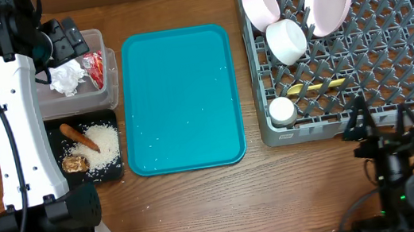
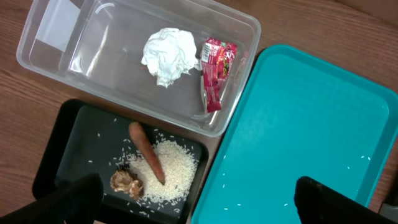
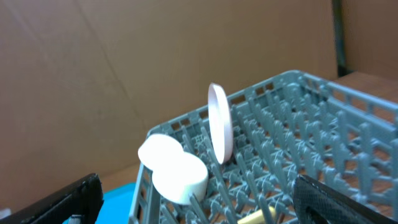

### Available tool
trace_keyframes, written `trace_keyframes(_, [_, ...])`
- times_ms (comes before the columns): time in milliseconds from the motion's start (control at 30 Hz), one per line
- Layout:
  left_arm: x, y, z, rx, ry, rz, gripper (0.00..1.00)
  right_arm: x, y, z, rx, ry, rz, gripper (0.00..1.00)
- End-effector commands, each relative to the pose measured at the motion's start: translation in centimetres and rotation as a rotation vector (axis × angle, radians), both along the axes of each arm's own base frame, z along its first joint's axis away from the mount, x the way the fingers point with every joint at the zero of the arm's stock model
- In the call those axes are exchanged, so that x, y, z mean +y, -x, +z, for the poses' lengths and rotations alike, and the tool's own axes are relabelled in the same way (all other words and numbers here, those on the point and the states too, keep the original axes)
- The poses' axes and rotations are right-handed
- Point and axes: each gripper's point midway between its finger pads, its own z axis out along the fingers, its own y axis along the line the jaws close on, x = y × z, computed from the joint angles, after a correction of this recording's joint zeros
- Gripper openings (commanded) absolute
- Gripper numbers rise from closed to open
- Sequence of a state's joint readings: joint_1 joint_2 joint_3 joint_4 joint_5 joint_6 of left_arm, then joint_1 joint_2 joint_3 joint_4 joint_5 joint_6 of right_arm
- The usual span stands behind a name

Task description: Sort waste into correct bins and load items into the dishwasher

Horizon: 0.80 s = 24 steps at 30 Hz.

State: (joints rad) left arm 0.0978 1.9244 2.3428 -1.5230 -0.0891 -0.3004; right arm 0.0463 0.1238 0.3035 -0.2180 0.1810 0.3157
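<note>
step: wrap-up, all looks sorted | left hand (image 2: 196, 202), right hand (image 3: 198, 199): both wide open, empty | advice: lift straight up, clear of rack (image 1: 413, 41) and tub (image 1: 110, 73)

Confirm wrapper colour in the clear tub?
The wrapper is red and white; left wrist view shows it best.
</note>
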Motion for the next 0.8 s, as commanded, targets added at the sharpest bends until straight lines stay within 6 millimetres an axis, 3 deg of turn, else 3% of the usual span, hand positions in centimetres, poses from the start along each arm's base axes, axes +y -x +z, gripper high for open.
trace_keyframes(0, [-0.4, 0.2, 0.4, -0.013, 0.005, -0.002, 1.0, 0.3, -0.3, -2.3, -0.054, 0.014, 0.015, 1.0])
trace_keyframes(267, [-0.4, 0.2, 0.4, -0.013, 0.005, -0.002, 1.0, 0.3, -1.0, -5.0, -0.073, -0.001, 0.016, 1.0])
trace_keyframes(400, [-0.4, 0.2, 0.4, -0.013, 0.005, -0.002, 1.0, 0.6, -1.3, -7.8, 0.019, 0.003, 0.032, 1.0])
trace_keyframes(767, [-0.4, 0.2, 0.4, -0.013, 0.005, -0.002, 1.0, 1.0, -1.3, -7.9, 0.023, 0.003, 0.058, 1.0])
